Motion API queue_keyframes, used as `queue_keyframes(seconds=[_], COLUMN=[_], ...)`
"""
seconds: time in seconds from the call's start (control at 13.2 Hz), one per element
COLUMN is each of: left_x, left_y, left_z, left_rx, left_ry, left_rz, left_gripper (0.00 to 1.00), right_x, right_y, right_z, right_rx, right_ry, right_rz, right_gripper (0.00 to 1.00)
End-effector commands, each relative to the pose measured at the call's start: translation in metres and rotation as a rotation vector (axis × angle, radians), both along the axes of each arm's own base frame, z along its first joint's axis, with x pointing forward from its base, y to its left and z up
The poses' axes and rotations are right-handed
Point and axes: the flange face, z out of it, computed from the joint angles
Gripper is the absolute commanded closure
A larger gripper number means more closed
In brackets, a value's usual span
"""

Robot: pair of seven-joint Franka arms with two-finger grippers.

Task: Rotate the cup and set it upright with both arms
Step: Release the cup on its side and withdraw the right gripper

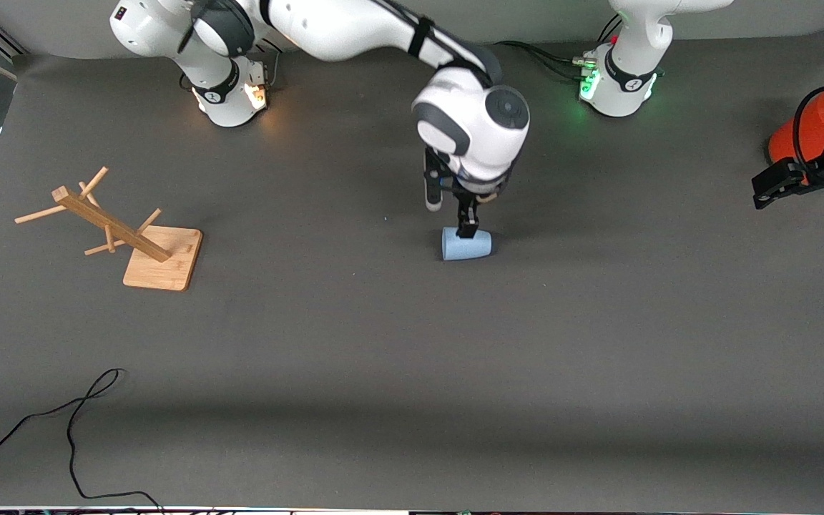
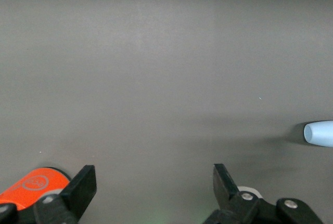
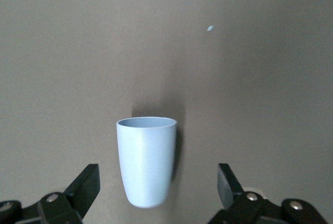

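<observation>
The pale-blue cup [image 1: 466, 244] lies on its side near the table's middle, its mouth toward the right arm's end. My right gripper [image 1: 465, 223] hangs just over it. In the right wrist view the cup [image 3: 146, 160] lies between the spread fingers of my right gripper [image 3: 157, 178], which is open; the fingers flank its narrow base without touching. My left gripper [image 1: 777, 187] waits open and empty at the left arm's end of the table. The left wrist view shows that gripper [image 2: 153, 176] open over bare mat, with the cup [image 2: 319, 133] far off at the edge.
A big orange can [image 1: 809, 129] with a grey lid stands beside my left gripper and shows in the left wrist view [image 2: 32, 185]. A wooden mug tree [image 1: 126, 232] stands toward the right arm's end. A black cable [image 1: 76, 422] lies near the table's front edge.
</observation>
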Motion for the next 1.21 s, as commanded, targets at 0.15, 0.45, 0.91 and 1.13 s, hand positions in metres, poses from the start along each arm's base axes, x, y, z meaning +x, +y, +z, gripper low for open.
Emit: queue_keyframes(seconds=[0.15,0.45,0.91,1.13], left_x=[-0.006,-0.01,0.02,0.027], left_y=[-0.034,-0.124,-0.316,-0.416], left_z=[0.007,0.003,-0.05,-0.118], left_rx=[-0.009,-0.013,-0.039,0.012], left_ry=[0.008,-0.017,-0.034,-0.087], left_rz=[-0.028,0.012,0.142,0.196], left_gripper=[0.0,0.0,0.0,0.0], right_x=[0.043,0.098,0.14,0.133], right_y=[-0.109,-0.245,-0.451,-0.535], right_z=[0.145,0.23,0.287,0.29], right_rx=[0.001,0.05,0.135,0.157], right_ry=[0.165,0.246,0.237,0.149], right_rz=[0.245,0.514,0.868,1.032], right_gripper=[0.0,0.0,0.0,0.0])
